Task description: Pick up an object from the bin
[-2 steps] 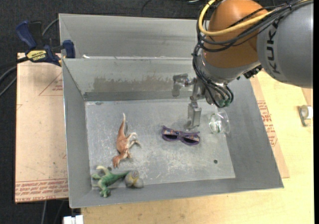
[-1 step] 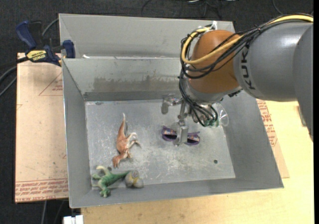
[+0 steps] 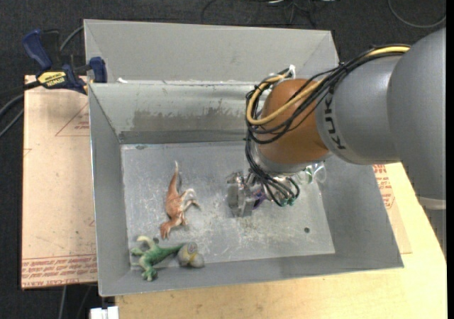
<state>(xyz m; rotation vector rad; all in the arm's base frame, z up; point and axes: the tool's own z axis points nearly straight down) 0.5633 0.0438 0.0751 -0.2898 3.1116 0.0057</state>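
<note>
Grey metal bin (image 3: 105,190) holding an orange-brown plastic toy dinosaur (image 3: 177,205) left of centre and a green plastic toy lizard (image 3: 152,256) front-left; gripper (image 3: 241,200), state indiscernible, low beside the dinosaur, apart; grey arm (image 3: 383,105) lettered "KUK".

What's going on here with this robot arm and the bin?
A KUKA arm comes in from the right, and its pincer is low over the floor of the grey metal bin, about the middle. An orange-brown toy dinosaur lies to the pincer's left, apart from it. In the near left corner lie a green toy lizard and a small grey-yellow thing beside it. Whether the pincer has anything in it cannot be told.
</note>
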